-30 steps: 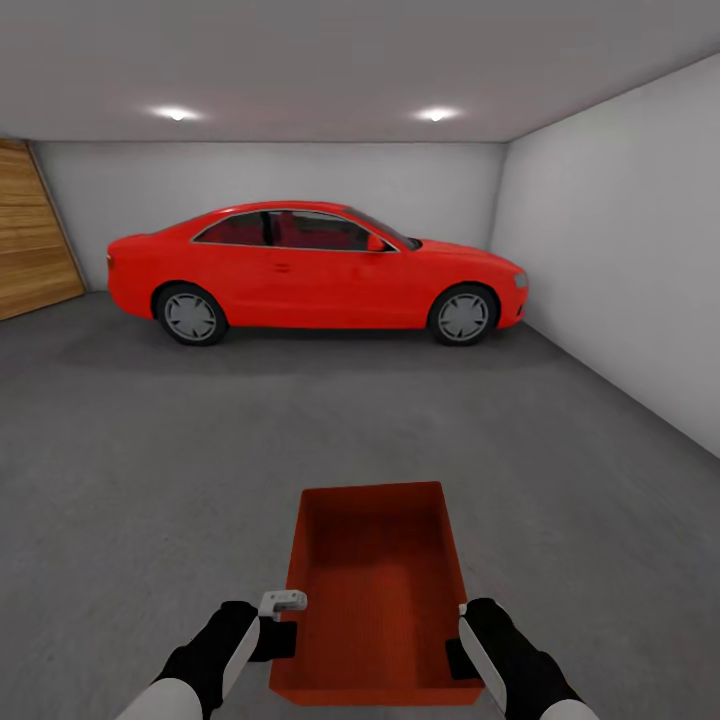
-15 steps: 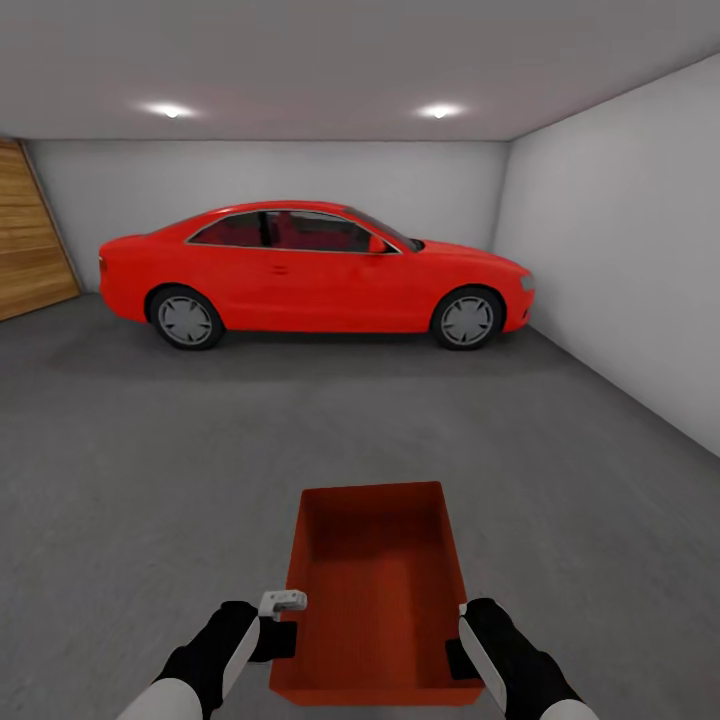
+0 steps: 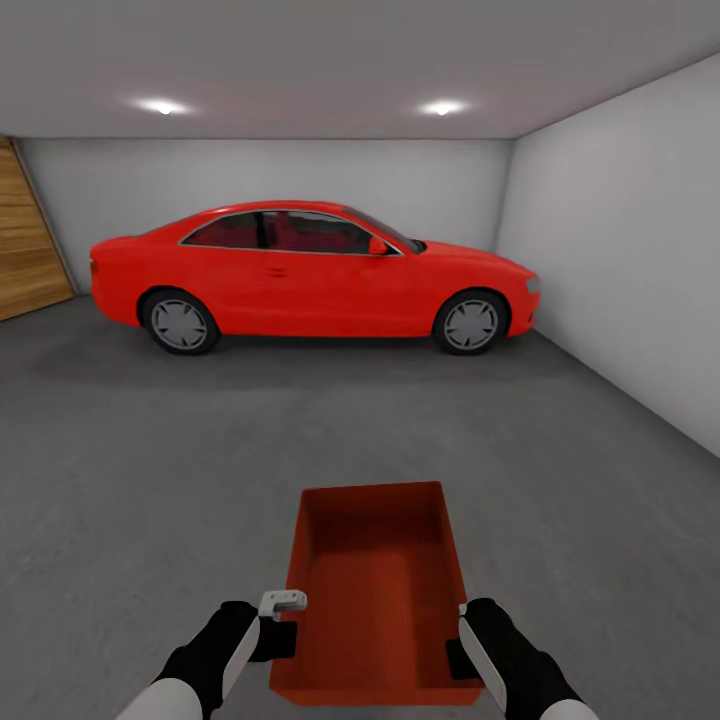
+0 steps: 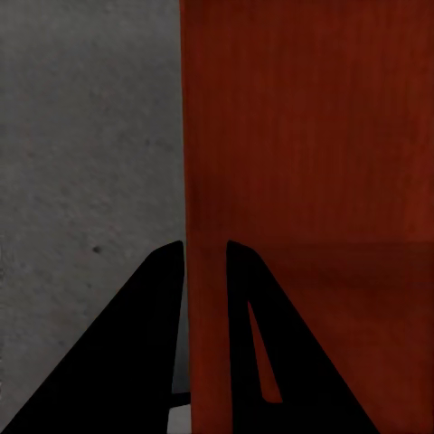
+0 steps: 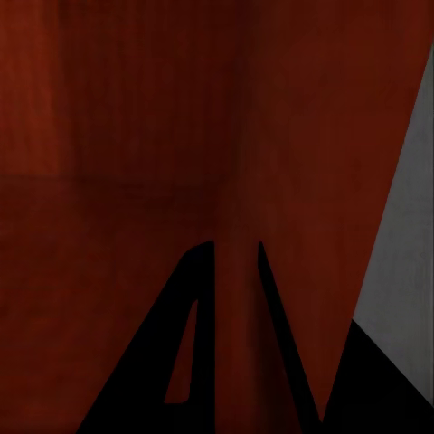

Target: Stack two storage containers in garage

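You are holding one storage container (image 3: 375,595) at your 12 o'clock, close in front of the trunk, open side up and level. Your left gripper (image 4: 205,262) is clamped on the container's left wall near its near corner, one finger outside and one inside the thin red-orange wall. Your right gripper (image 5: 237,262) grips the right wall the same way, its fingers straddling the wall. Below the container lies the floor (image 3: 150,470) of dark grey concrete. A red car (image 3: 310,275) stands side-on at 12 o'clock, well apart, along the back wall (image 3: 300,175). A wooden panel (image 3: 25,250) shows at 10 o'clock; a pale side wall (image 3: 630,250) runs at 2 o'clock.
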Controlling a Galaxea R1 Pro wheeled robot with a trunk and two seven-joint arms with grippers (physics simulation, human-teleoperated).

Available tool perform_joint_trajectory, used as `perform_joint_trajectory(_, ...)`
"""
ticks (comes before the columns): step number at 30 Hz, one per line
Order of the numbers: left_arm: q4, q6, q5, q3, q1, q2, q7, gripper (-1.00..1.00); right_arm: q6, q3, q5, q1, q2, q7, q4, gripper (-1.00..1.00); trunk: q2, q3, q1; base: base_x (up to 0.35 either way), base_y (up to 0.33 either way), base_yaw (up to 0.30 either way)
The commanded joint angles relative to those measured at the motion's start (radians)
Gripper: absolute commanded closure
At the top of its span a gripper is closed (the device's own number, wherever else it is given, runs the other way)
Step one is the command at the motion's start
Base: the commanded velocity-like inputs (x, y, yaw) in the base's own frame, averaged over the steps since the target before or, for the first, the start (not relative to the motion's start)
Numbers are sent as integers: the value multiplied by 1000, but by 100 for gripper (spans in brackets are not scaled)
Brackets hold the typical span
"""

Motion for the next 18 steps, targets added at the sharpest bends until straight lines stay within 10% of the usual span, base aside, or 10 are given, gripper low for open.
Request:
perform_joint_trajectory(1, -1, 6, 14, -2, 0, -2, -2, 100, -9, 1, -65, -1, 15, -4, -2, 100, -1, -1, 1, 332, 0, 0)
perform_joint_trajectory(18, -1, 6, 14, -2, 0, -2, -2, 100, -9, 1, -65, -1, 15, -4, -2, 100, -1, -1, 1, 332, 0, -27)
